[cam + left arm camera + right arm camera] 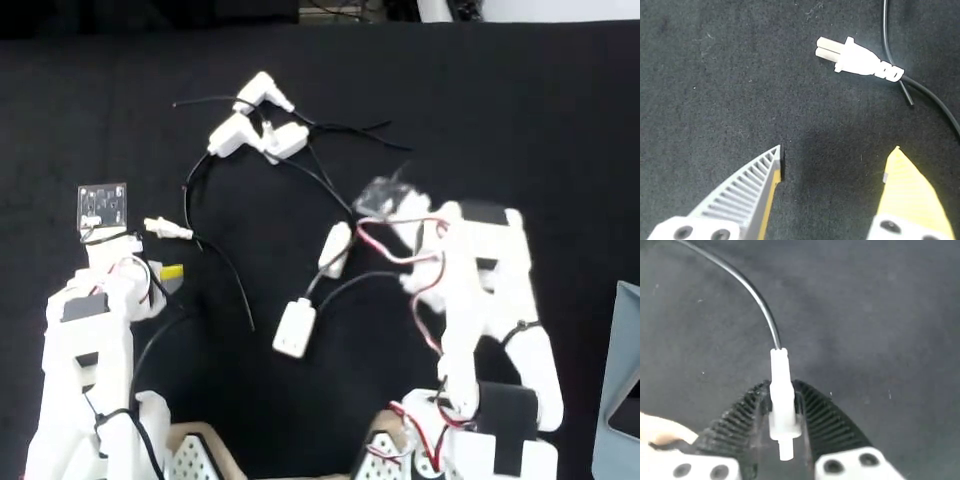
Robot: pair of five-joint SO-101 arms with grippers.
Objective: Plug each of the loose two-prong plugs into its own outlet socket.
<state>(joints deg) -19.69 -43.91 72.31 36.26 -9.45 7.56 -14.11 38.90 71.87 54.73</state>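
A: Checking the left hand (838, 150) first: spread wide, gripping nothing, poised low over the black surface (715, 75).

B: And the two-prong plug (855, 57)?

A: Lying flat just ahead of the fingertips, off toward the yellow finger (907, 195), touching neither finger, with prongs aimed across the hand's front and the black cable (940, 107) trailing away past the yellow side.

B: Handling?

A: Probably light, with a rigid moulded body. Smooth plastic, so likely to skid or twist under a poor pinch. Expect some tug from the springy cable too. Best taken across the flat sides of the body, behind the flange and clear of the prongs.

B: Right hand (781, 385)?

A: Closed on another white plug (782, 415), pinched at mid-body between the ribbed fingers (735, 425), with its lead (752, 294) running out beyond the fingertips and the narrow end pointing back toward the wrist.

B: Somewhere to plug in?

A: Seen from above, two outlet sockets (295, 327) lying between the two hands, nearer the arm bases, plus a cluster of white connectors (250, 130) well beyond both sets of fingertips.
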